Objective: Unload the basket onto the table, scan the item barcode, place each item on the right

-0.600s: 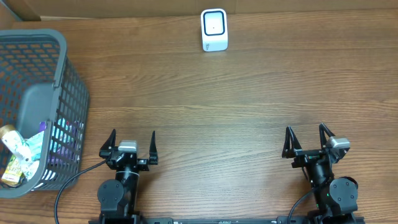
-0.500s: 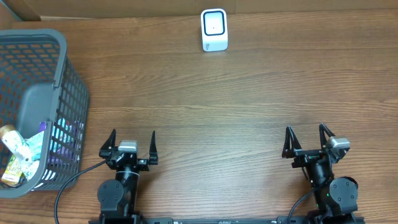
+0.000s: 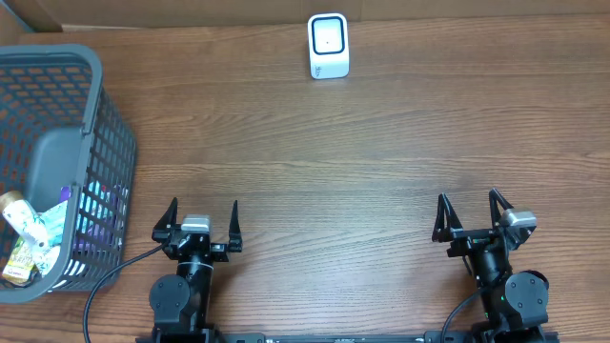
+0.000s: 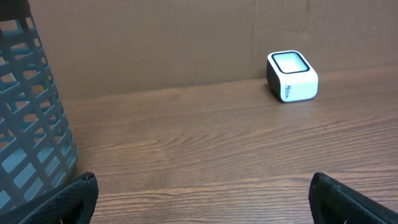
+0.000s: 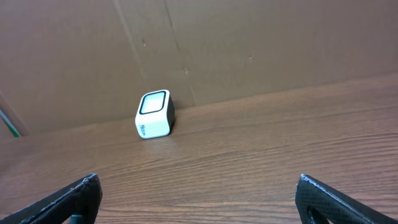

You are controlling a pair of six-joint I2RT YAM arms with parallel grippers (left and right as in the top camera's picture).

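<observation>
Grey plastic mesh forms the basket (image 3: 100,90) at the left edge of the table (image 3: 324,162). The goods to be scanned lie heaped in its near corner: a pale bottle (image 3: 21,221) and some coloured packets (image 3: 55,219); which one is meant I cannot tell. The white scanner (image 3: 328,45) stands at the far edge against the cardboard wall, well apart from the basket. Both arms sit at the near edge. The left claw (image 3: 203,208) gapes fully wide and holds nothing; the right claw (image 3: 467,198) is likewise spread and empty. By my judgement the task has not begun, since no item is out. The next move calls for the left arm, nearer the basket, to reach over the rim, take one item, and turn its barcode toward the scanner's window.
</observation>
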